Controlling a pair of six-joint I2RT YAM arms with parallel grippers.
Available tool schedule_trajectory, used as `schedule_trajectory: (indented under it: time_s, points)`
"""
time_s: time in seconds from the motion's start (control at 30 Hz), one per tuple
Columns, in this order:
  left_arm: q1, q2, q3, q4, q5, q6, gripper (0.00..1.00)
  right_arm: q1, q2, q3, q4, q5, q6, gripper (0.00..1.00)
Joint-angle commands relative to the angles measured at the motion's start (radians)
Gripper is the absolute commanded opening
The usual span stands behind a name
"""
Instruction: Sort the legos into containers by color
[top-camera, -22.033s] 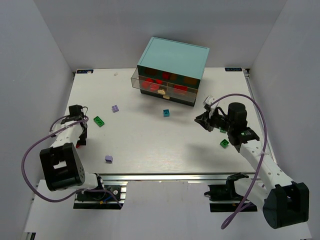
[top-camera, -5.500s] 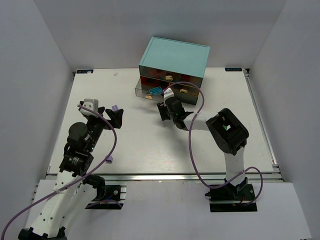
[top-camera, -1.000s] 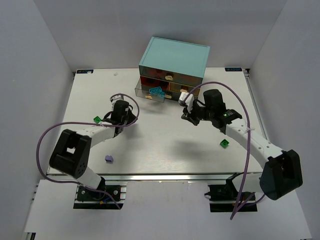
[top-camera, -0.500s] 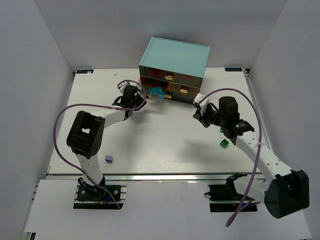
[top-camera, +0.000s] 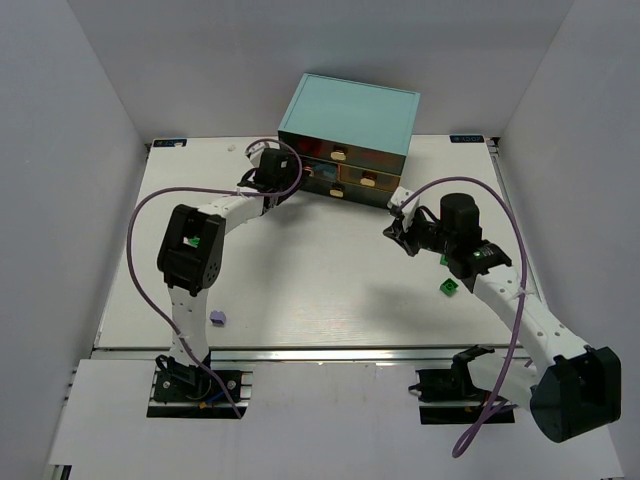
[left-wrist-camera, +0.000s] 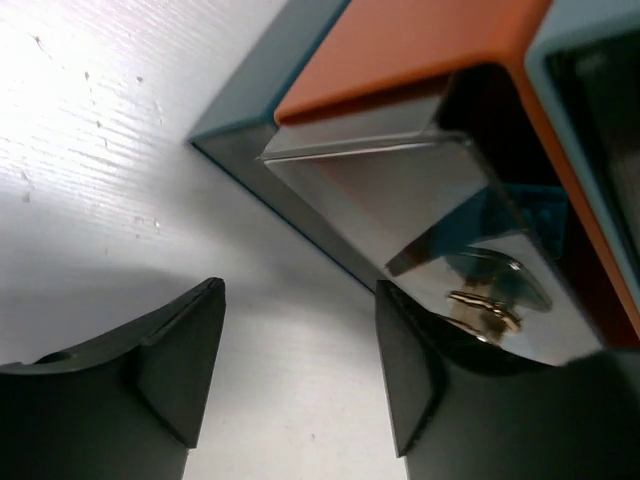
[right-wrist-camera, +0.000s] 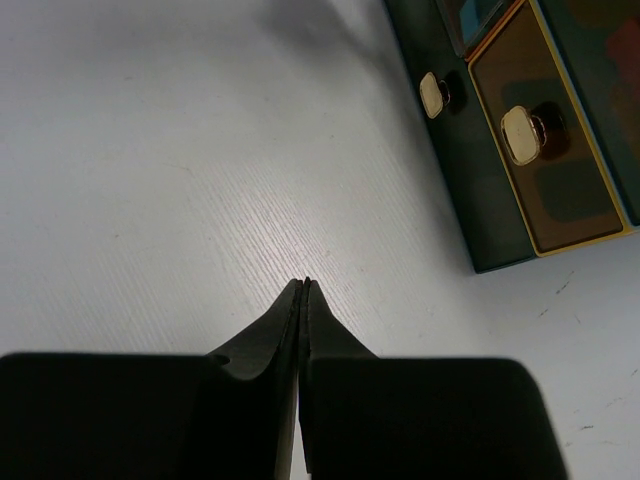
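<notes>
The light-teal cabinet (top-camera: 345, 112) stands at the back of the table, its dark-fronted containers (top-camera: 340, 172) facing me. My left gripper (top-camera: 281, 166) is at the cabinet's left front corner, open with nothing between its fingers (left-wrist-camera: 180, 360). Just right of the jaws, a clear-sided drawer (left-wrist-camera: 420, 190) juts slightly from the cabinet; a teal-blue lego (left-wrist-camera: 525, 215) shows through its wall above the tan handle (left-wrist-camera: 485, 300). My right gripper (top-camera: 398, 228) hovers shut and empty in front of the cabinet's right side (right-wrist-camera: 303, 283). A green lego (top-camera: 449, 288) lies under the right arm. A lavender lego (top-camera: 219, 318) lies front left.
Two more drawer fronts with tan handles (right-wrist-camera: 520, 135) show at the upper right of the right wrist view. White walls close in the table on the left, right and back. The left arm (top-camera: 190, 250) stretches across the left side of the table.
My left gripper moved up to the cabinet's left front corner and its jaws opened. The pulled-out drawer with the teal-blue legos went back in. The right arm barely moved.
</notes>
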Motion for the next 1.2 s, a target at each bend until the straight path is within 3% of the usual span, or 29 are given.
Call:
schedule_trajectory:
  time_s: [0.0,0.17,0.3,0.33,0.37,0.43,0.47,0.5,0.6,0.63,0.67,0.77,0.8,0.87,0.9,0.93,1.0,1.07,1.1,1.17]
  points:
    - [-0.008,0.012,0.085,-0.045,-0.003,0.018,0.75,-0.005,0.009,0.022,0.026,0.009,0.028,0.0]
    - [0.001,0.044,0.136,-0.058,-0.006,0.037,0.83,-0.005,0.02,0.021,0.029,0.032,0.031,0.0]
    - [0.001,0.014,0.09,-0.03,0.011,0.048,0.75,-0.006,0.03,0.021,0.029,0.042,0.031,0.0]
    - [0.001,0.001,0.067,-0.018,0.017,0.057,0.7,-0.011,0.03,0.021,0.032,0.042,0.032,0.0]
    - [0.001,-0.037,0.008,0.011,0.022,0.061,0.55,-0.009,0.033,0.018,0.037,0.059,0.048,0.0]
    - [0.001,-0.08,-0.062,0.085,0.037,0.087,0.37,-0.012,0.035,0.007,0.087,0.093,0.093,0.0]
    - [0.01,-0.123,-0.123,0.1,0.046,0.103,0.21,-0.014,0.038,-0.005,0.11,0.142,0.156,0.0]
    - [0.01,-0.144,-0.152,0.113,0.057,0.121,0.15,-0.017,0.041,-0.007,0.11,0.156,0.175,0.0]
    - [0.019,-0.23,-0.232,0.148,0.098,0.19,0.01,-0.019,0.063,-0.013,0.175,0.181,0.246,0.17]
    - [0.019,-0.252,-0.244,0.156,0.127,0.239,0.0,-0.019,0.067,-0.014,0.19,0.181,0.259,0.32]
    - [0.019,-0.269,-0.254,0.156,0.143,0.259,0.0,-0.019,0.073,-0.024,0.201,0.185,0.279,0.41]
    - [0.019,-0.335,-0.271,0.136,0.285,0.342,0.09,-0.02,0.095,-0.036,0.238,0.188,0.336,0.52]
    - [0.019,-0.347,-0.272,0.124,0.322,0.38,0.25,-0.017,0.104,-0.037,0.247,0.194,0.374,0.53]
    - [0.019,-0.388,-0.295,0.137,0.452,0.394,0.45,-0.019,0.107,-0.033,0.259,0.24,0.42,0.54]
    - [0.019,-0.399,-0.313,0.163,0.509,0.384,0.6,-0.017,0.11,-0.03,0.268,0.263,0.454,0.54]
    - [0.019,-0.408,-0.357,0.242,0.622,0.365,0.65,-0.019,0.11,-0.028,0.274,0.312,0.529,0.5]
    - [0.01,-0.404,-0.395,0.336,0.699,0.275,0.69,-0.02,0.104,-0.027,0.29,0.338,0.578,0.47]
    - [-0.002,-0.366,-0.427,0.48,0.768,0.189,0.69,-0.029,0.093,-0.027,0.29,0.346,0.621,0.36]
    - [-0.011,-0.343,-0.432,0.536,0.796,0.085,0.69,-0.038,0.074,-0.028,0.29,0.346,0.629,0.22]
    - [-0.021,-0.275,-0.474,0.756,0.822,-0.026,0.68,-0.051,0.054,-0.028,0.287,0.342,0.643,0.05]
